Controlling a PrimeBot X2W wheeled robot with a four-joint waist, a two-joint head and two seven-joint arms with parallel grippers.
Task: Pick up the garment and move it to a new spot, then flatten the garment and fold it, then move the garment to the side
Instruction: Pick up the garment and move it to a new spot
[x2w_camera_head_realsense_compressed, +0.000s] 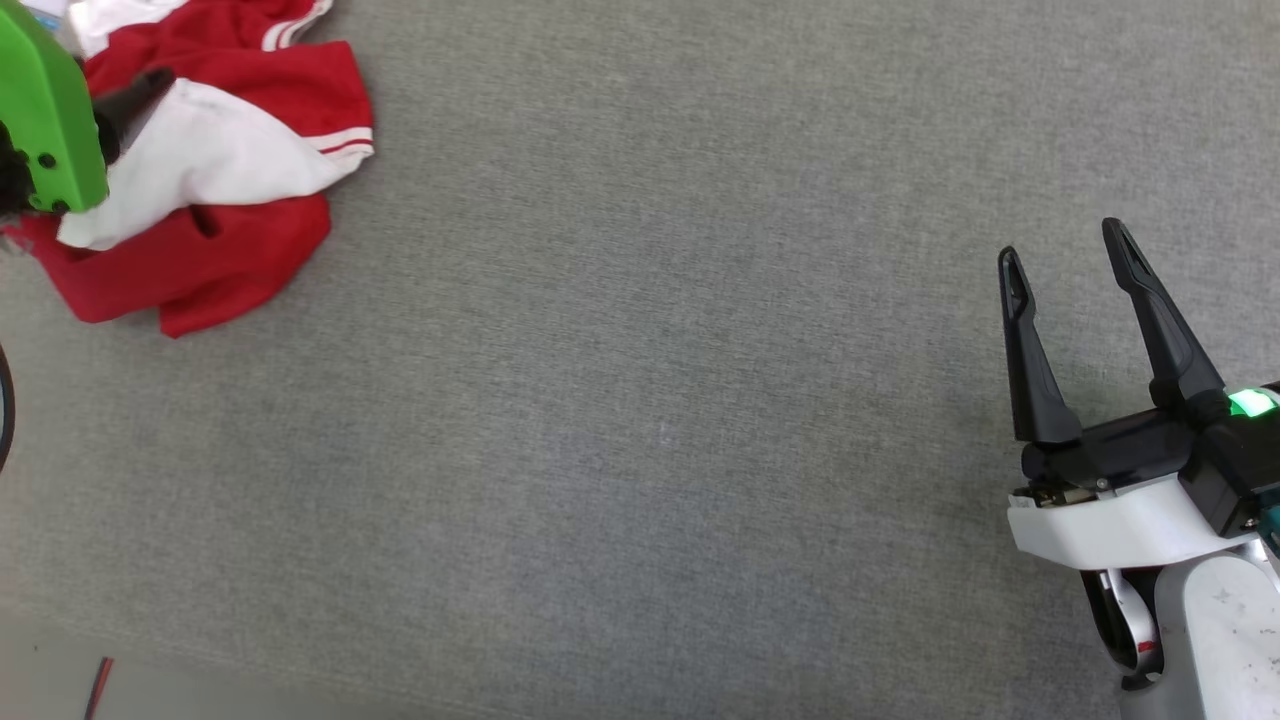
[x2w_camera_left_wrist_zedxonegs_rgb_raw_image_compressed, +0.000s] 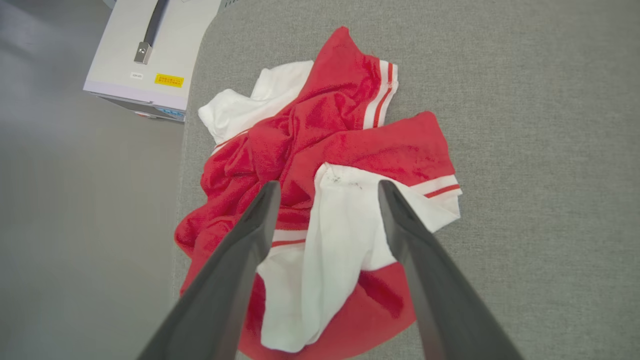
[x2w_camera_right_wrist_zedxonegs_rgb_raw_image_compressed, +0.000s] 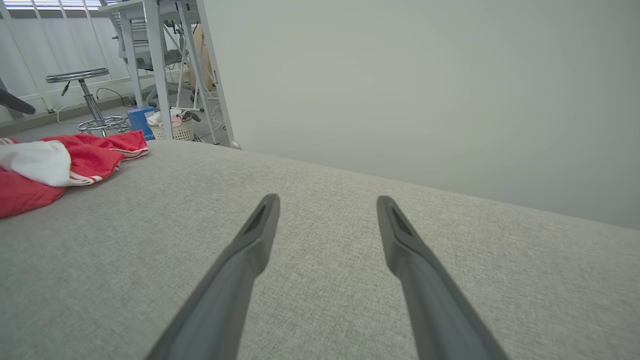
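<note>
The garment (x2w_camera_head_realsense_compressed: 230, 150) lies crumpled at the far left of the grey cloth surface, red with white sleeves and red-white striped trim; no print shows. In the left wrist view my left gripper (x2w_camera_left_wrist_zedxonegs_rgb_raw_image_compressed: 328, 186) hangs open just above the garment (x2w_camera_left_wrist_zedxonegs_rgb_raw_image_compressed: 350, 145), a white sleeve under the gap, and I cannot tell if the fingers touch the cloth. Its green casing (x2w_camera_head_realsense_compressed: 50, 110) covers the heap's left part in the head view. My right gripper (x2w_camera_head_realsense_compressed: 1062, 243) is open and empty at the lower right, far from the garment. In the right wrist view the right gripper (x2w_camera_right_wrist_zedxonegs_rgb_raw_image_compressed: 328, 199) hovers over bare cloth, the garment (x2w_camera_right_wrist_zedxonegs_rgb_raw_image_compressed: 75, 160) at the left.
The grey surface (x2w_camera_head_realsense_compressed: 650, 400) has its left edge right beside the garment. A white case with a dark handle (x2w_camera_left_wrist_zedxonegs_rgb_raw_image_compressed: 150, 55) stands on the floor past that edge. Beyond the far edge are a stool (x2w_camera_right_wrist_zedxonegs_rgb_raw_image_compressed: 82, 80), table legs (x2w_camera_right_wrist_zedxonegs_rgb_raw_image_compressed: 160, 70), a basket (x2w_camera_right_wrist_zedxonegs_rgb_raw_image_compressed: 172, 131) and a pale wall (x2w_camera_right_wrist_zedxonegs_rgb_raw_image_compressed: 425, 75).
</note>
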